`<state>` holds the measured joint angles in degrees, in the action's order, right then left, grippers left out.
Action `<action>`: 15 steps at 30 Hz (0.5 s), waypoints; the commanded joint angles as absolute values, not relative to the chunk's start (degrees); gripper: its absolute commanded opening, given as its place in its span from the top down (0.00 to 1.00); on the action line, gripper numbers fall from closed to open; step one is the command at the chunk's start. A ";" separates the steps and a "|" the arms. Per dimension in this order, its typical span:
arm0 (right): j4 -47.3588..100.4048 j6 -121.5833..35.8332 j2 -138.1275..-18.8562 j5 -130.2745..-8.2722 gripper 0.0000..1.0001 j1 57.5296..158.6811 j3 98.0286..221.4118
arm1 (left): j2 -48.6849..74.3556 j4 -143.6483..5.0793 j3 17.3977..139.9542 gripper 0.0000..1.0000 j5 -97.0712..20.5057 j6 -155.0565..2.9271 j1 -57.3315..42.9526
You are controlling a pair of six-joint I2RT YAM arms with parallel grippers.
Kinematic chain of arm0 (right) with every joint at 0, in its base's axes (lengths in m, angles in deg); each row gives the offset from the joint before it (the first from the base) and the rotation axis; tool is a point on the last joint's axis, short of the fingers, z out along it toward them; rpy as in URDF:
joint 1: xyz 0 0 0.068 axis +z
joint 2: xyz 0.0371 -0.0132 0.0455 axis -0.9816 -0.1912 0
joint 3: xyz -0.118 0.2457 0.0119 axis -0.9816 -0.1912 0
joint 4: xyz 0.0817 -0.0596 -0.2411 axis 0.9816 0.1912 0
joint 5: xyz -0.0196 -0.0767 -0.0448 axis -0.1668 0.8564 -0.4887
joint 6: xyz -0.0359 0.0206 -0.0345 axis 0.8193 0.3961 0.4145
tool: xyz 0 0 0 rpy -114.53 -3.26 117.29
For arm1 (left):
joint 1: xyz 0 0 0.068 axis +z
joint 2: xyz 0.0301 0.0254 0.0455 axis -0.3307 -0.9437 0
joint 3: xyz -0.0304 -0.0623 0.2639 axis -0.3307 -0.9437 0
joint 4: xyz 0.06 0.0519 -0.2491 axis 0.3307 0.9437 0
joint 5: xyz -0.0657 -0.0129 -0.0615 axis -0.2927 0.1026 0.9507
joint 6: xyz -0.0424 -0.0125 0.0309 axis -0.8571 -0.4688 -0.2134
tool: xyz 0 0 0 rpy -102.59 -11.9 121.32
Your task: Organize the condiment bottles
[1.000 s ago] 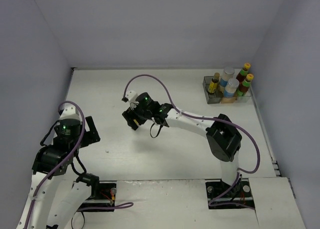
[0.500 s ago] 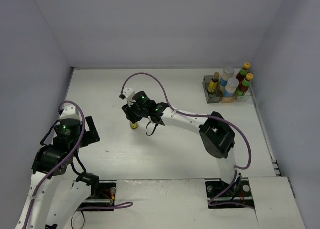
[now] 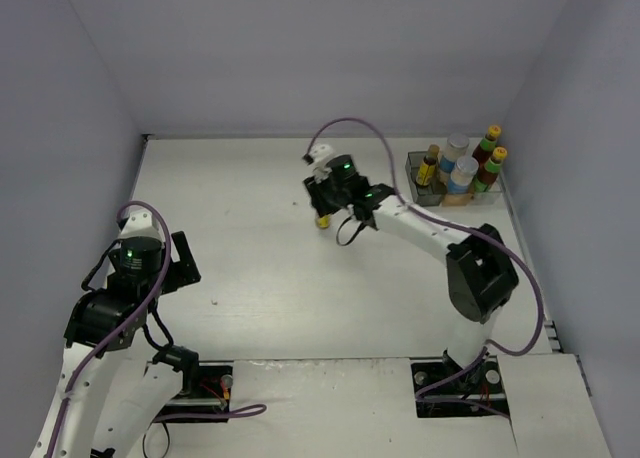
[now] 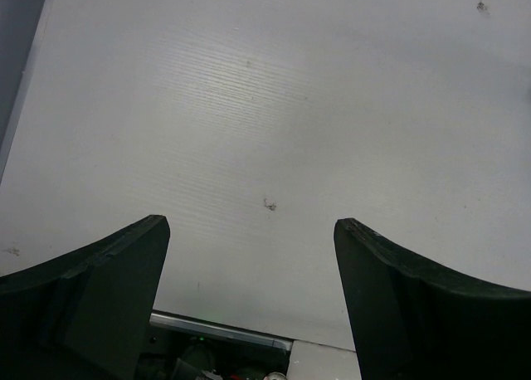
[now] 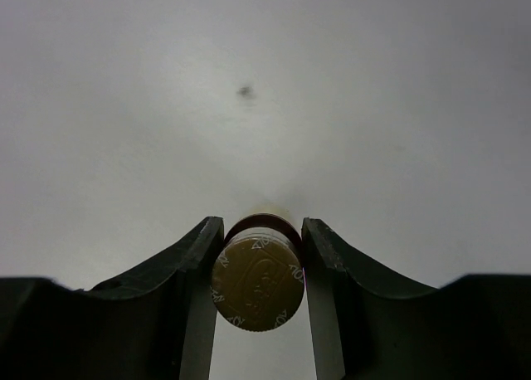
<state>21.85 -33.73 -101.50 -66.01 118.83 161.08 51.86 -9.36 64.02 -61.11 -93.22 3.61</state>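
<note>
Right wrist: brown bottle (image 5: 257, 285) clamped between fingers of right claw (image 5: 261, 229).

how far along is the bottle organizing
Done: five containers stand in the tray at the far right: two yellow-capped bottles, two silver-lidded jars and one small brown bottle. In hand: the right hand is shut on the sixth, the other brown bottle, out at mid-table. Left: carrying it to the tray and setting it in. The left hand is open and holds nothing.
</note>
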 commanded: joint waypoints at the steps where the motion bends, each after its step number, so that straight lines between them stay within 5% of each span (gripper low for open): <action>1: 18.36 -31.49 -90.33 -61.81 1.00 108.27 161.52 | 50.62 -13.04 64.78 0.19 -60.78 -93.14 3.31; 9: 18.37 -30.61 -89.07 -62.86 1.00 88.32 161.60 | 49.31 -14.71 64.43 0.19 -60.08 -93.14 3.31; 15: 16.00 -31.49 -92.77 -63.22 1.00 82.67 163.45 | 48.34 -15.85 64.69 0.19 -59.99 -93.05 3.40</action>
